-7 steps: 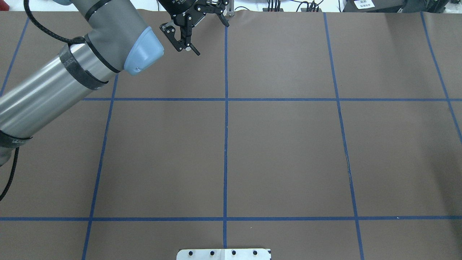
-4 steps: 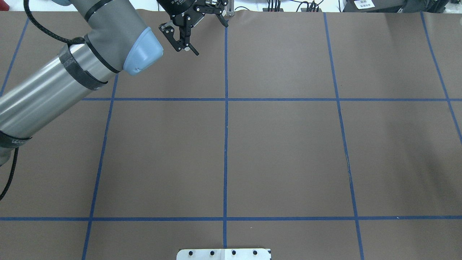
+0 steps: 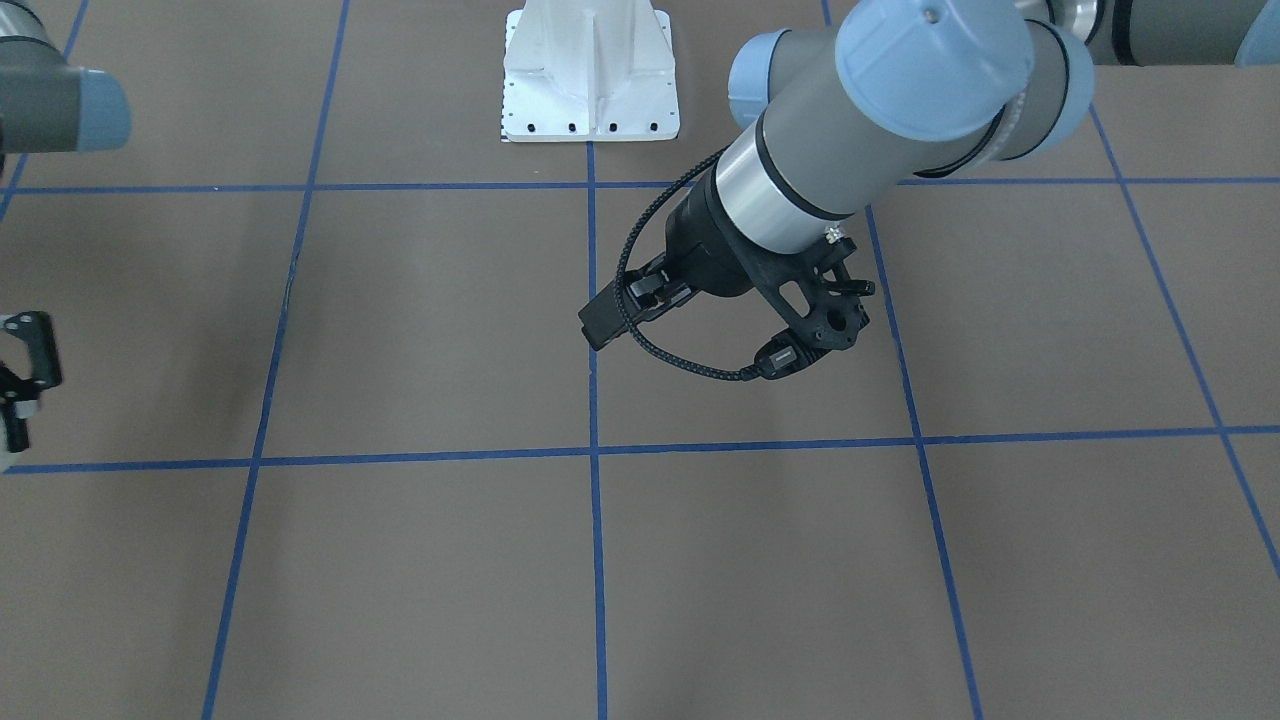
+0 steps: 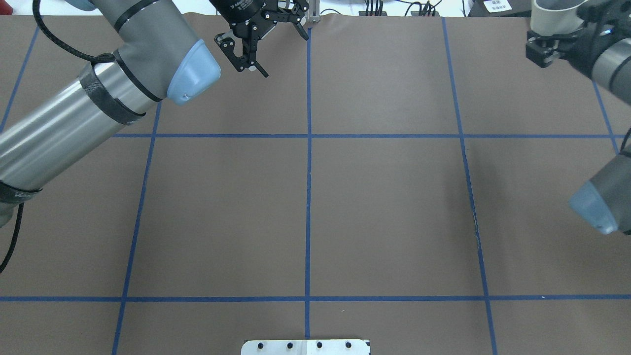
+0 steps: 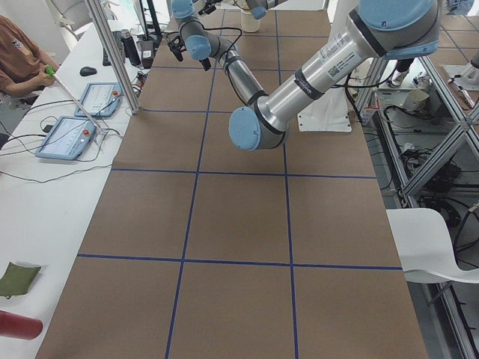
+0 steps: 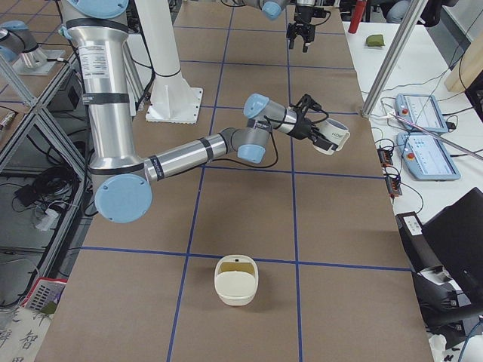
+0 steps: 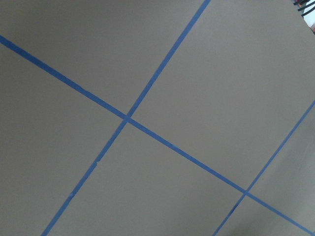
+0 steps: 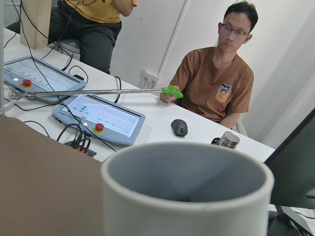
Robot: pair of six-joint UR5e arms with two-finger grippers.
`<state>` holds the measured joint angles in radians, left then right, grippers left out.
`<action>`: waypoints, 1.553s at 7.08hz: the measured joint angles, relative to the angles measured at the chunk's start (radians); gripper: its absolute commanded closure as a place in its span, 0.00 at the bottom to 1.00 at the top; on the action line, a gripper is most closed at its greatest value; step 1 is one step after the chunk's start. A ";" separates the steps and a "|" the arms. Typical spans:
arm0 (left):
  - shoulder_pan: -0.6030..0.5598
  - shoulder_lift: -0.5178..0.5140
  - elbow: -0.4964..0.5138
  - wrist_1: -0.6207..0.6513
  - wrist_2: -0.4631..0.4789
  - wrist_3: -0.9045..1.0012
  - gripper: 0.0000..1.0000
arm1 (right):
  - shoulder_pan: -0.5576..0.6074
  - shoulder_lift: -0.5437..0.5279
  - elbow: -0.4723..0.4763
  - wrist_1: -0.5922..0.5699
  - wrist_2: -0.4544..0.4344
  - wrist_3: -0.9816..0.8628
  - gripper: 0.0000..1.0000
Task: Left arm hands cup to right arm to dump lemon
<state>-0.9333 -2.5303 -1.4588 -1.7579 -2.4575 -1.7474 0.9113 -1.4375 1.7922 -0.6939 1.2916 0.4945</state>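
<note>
My right gripper [image 6: 326, 139] is shut on the cup [image 6: 334, 139], a small white mug with dark lettering, held tilted above the table's far side. In the overhead view the cup [image 4: 551, 14] and right gripper [image 4: 546, 37] sit at the top right corner. The right wrist view shows the cup's [image 8: 187, 211] rim and grey inside, with its bottom hidden. No lemon shows. My left gripper [image 4: 286, 54] hangs open and empty at the far edge, left of the centre line. The left arm's holed wrist bracket [image 3: 815, 315] shows from the front.
A cream bowl [image 6: 236, 290] with a dull yellowish inside stands on the brown taped mat near the right end. The white robot base [image 3: 590, 75] is at the middle of the table's near edge. Control tablets [image 6: 423, 113] and seated people [image 8: 216, 83] are beyond the far edge.
The right arm, with the cup in its gripper, has come into the overhead view at the right edge. The left arm has barely moved, still open.
</note>
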 measured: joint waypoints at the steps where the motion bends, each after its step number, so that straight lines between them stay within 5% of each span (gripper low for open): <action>1: 0.000 0.000 0.000 0.000 0.003 0.002 0.00 | -0.117 0.052 0.001 -0.051 -0.148 -0.004 1.00; 3: 0.003 0.001 0.001 0.000 0.013 0.008 0.00 | -0.302 0.161 -0.001 -0.148 -0.368 -0.004 1.00; 4: 0.005 0.001 0.001 0.000 0.014 0.009 0.00 | -0.359 0.197 -0.001 -0.174 -0.426 -0.004 0.92; 8: 0.023 -0.006 0.003 -0.007 0.014 0.009 0.00 | -0.438 0.282 -0.003 -0.216 -0.463 -0.001 0.68; 11: 0.043 -0.009 0.002 -0.083 0.013 0.007 0.00 | -0.474 0.326 -0.004 -0.247 -0.467 0.007 0.64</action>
<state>-0.8898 -2.5394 -1.4564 -1.8404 -2.4443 -1.7404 0.4377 -1.1112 1.7880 -0.9407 0.8249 0.5013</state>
